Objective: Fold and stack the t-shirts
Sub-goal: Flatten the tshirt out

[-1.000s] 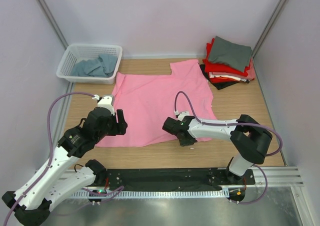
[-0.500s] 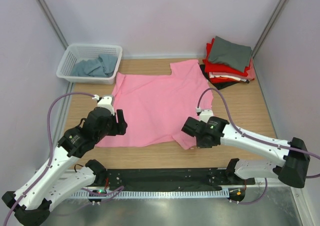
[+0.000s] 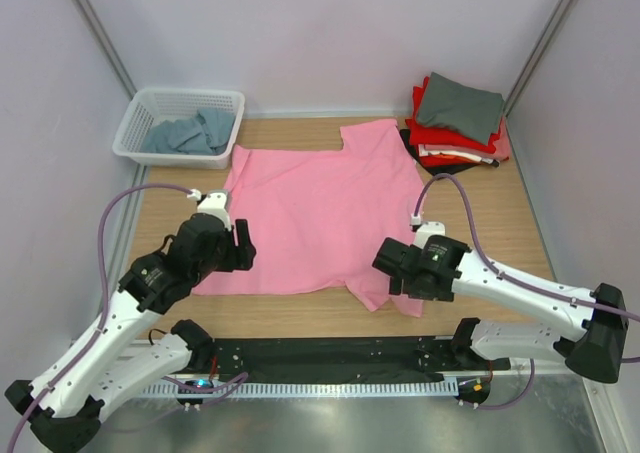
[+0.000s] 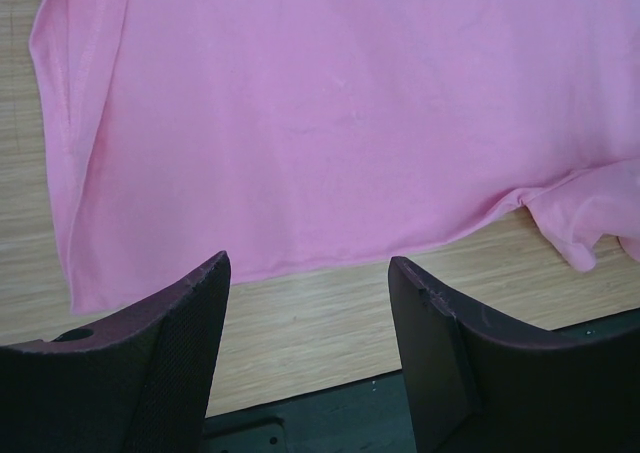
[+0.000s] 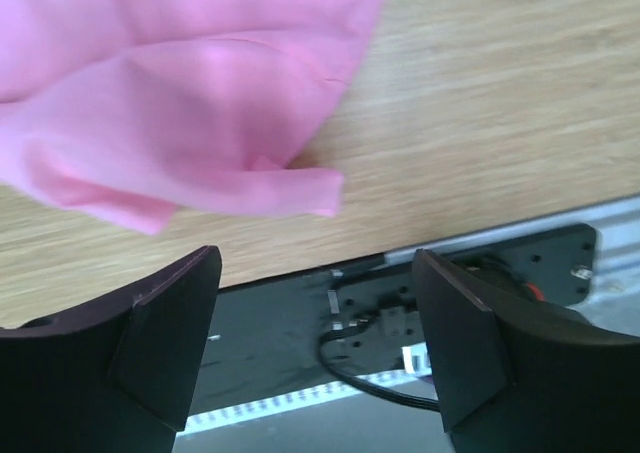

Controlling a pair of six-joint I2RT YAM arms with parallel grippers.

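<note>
pink cotton t-shirt (image 3: 320, 208) laid flat for folding | left gripper (image 4: 308, 265) held open, empty, at hem | right gripper (image 5: 316, 261) also open, empty, moving over bunched corner

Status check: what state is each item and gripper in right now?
pink t-shirt: spread flat, near right corner bunched.
folded shirts: stacked at far right.
basket: upright, far left.
grey-blue shirt: crumpled in basket.
left gripper: open, empty.
right gripper: open, empty, by bunched corner.

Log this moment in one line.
pink t-shirt: spread, near-right corner bunched | left gripper: open at near hem | right gripper: open by bunched corner | stack: far right
</note>
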